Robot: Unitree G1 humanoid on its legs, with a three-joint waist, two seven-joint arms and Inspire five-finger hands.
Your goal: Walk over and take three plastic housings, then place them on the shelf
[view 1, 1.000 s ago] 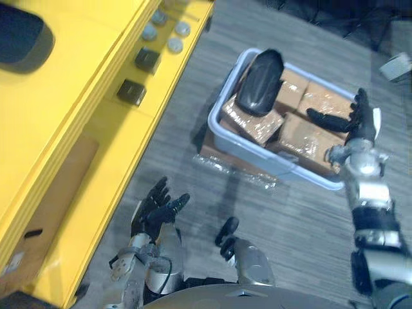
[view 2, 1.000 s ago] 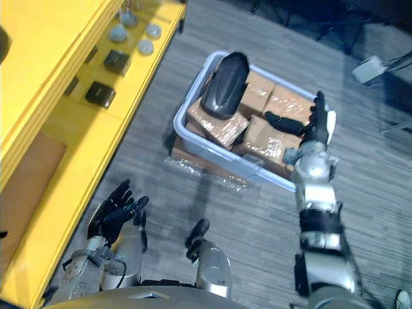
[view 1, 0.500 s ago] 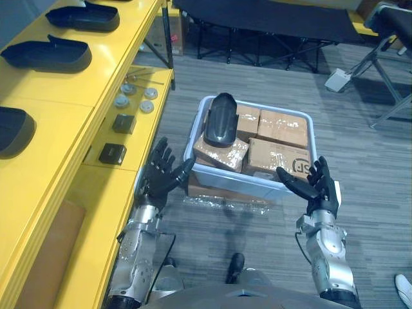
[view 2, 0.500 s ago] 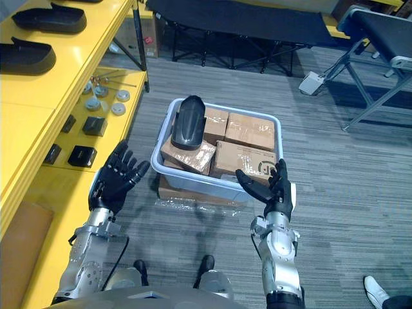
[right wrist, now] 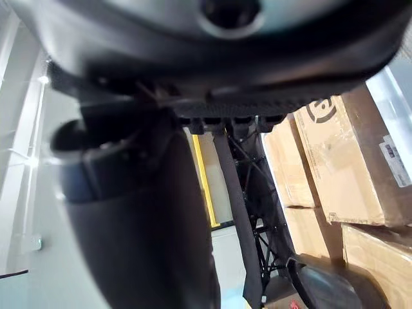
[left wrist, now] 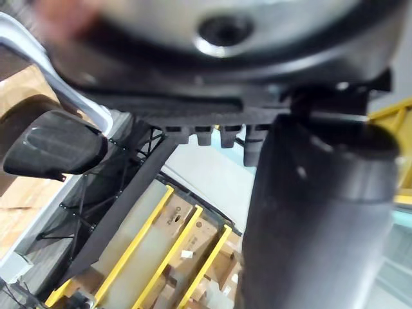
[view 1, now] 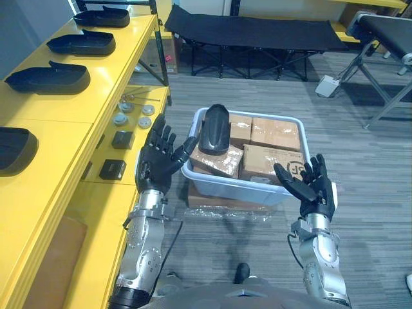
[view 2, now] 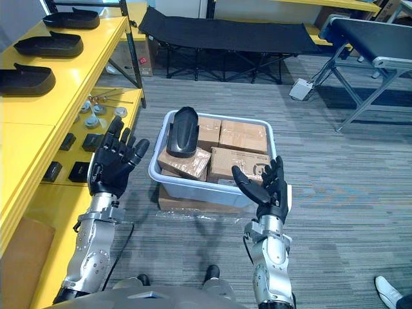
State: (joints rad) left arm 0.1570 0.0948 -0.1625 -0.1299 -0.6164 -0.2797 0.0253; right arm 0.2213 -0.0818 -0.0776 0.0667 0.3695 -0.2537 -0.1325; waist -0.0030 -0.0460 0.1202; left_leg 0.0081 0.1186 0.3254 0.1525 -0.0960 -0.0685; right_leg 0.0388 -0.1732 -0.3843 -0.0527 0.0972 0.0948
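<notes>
Camera has tilted up; left hand (view 1: pixel 156 162) and right hand (view 1: pixel 311 188) are spread, empty; black domed plastic housing (view 1: pixel 214 130) looks light, rigid, slick: clasp its long sides.

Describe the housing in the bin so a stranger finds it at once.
On the floor beside the yellow shelf stands a pale bin of brown cardboard boxes. At its shelf-side far corner a black plastic housing lies on the boxes: the only dark, rounded shell among square cartons.
</notes>
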